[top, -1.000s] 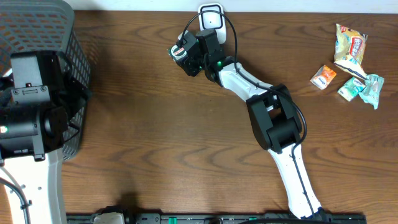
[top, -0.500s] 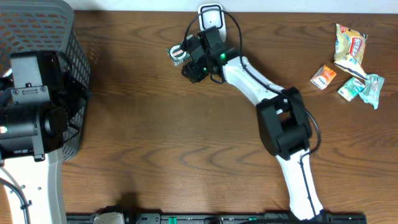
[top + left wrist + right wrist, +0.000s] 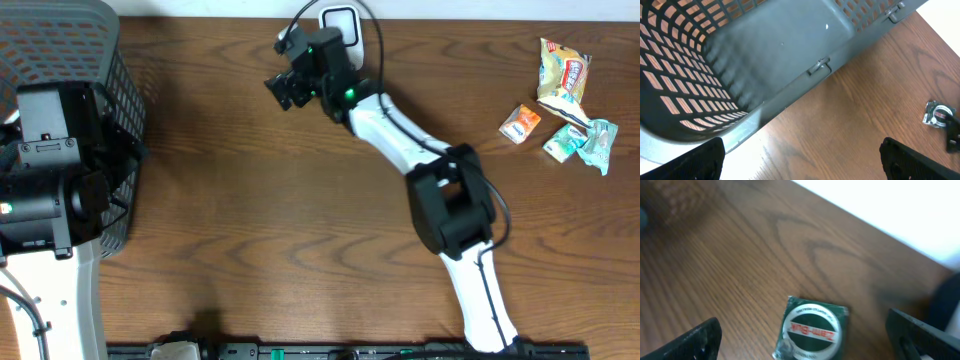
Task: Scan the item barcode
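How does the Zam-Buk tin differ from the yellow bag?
Shape: tin is round in a squarish pack; bag is a crinkled oblong pouch.
Colour: tin green and white, red lettering; bag mostly yellow.
Place: tin lies alone under the open right hand; bag lies far right beside smaller packets.
Both rest on the table, ungripped.

A brown wooden table [image 3: 230,200] fills the view. A thin white strip [image 3: 200,8] runs along the top edge. The light looks soft.
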Motion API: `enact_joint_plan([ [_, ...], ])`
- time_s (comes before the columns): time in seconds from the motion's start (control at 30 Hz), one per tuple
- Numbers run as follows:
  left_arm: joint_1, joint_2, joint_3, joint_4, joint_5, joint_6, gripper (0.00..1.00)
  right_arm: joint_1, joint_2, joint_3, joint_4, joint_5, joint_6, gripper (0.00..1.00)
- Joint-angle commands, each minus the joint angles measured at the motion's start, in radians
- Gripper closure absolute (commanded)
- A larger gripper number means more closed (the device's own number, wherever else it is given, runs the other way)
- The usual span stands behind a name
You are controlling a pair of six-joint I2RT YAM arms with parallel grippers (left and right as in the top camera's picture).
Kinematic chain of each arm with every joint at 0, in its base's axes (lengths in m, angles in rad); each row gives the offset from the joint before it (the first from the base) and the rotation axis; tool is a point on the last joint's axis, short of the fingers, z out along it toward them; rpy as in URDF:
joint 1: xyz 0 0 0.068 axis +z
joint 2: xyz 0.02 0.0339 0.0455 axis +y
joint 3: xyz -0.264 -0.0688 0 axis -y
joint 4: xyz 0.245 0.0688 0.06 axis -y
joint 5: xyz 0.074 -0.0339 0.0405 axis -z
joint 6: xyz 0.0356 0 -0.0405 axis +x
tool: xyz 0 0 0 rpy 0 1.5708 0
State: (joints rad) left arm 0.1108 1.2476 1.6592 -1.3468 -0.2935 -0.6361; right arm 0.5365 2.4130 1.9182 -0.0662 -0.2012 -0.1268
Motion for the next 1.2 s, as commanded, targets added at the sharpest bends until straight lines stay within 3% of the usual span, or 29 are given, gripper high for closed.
enact_joint_plan([
  [0.0, 0.005, 0.001, -0.005, -0.003, -0.010, -0.013, 0.02, 0.016, 0.062, 0.004, 0.078, 0.046, 0.012, 0.02],
  [0.27, 0.005, 0.001, -0.005, -0.003, -0.010, -0.013, 0.02, 0.013, 0.132, 0.004, 0.145, 0.094, 0.048, 0.07],
  [0.5, 0.005, 0.001, -0.005, -0.003, -0.010, -0.013, 0.02, 0.015, 0.193, 0.004, 0.130, 0.067, 0.048, 0.18],
  [0.67, 0.005, 0.001, -0.005, -0.003, -0.010, -0.013, 0.02, 0.014, 0.193, 0.004, 0.121, 0.068, 0.050, 0.36],
  [0.73, 0.005, 0.001, -0.005, -0.003, -0.010, -0.013, 0.02, 0.014, 0.184, 0.004, 0.094, 0.068, 0.072, 0.39],
  [0.87, 0.005, 0.001, -0.005, -0.003, -0.010, -0.013, 0.02, 0.014, 0.116, 0.004, -0.011, 0.070, 0.074, 0.41],
  [1.03, 0.005, 0.001, -0.005, -0.003, -0.010, -0.013, 0.02, 0.013, -0.032, 0.004, -0.301, 0.072, 0.066, 0.48],
  [1.1, 0.005, 0.001, -0.005, -0.003, -0.010, -0.013, 0.02, 0.013, -0.077, 0.004, -0.430, 0.072, 0.027, 0.47],
  [1.17, 0.005, 0.001, -0.005, -0.003, -0.010, -0.013, 0.02, 0.011, -0.123, 0.004, -0.587, 0.080, -0.041, 0.38],
])
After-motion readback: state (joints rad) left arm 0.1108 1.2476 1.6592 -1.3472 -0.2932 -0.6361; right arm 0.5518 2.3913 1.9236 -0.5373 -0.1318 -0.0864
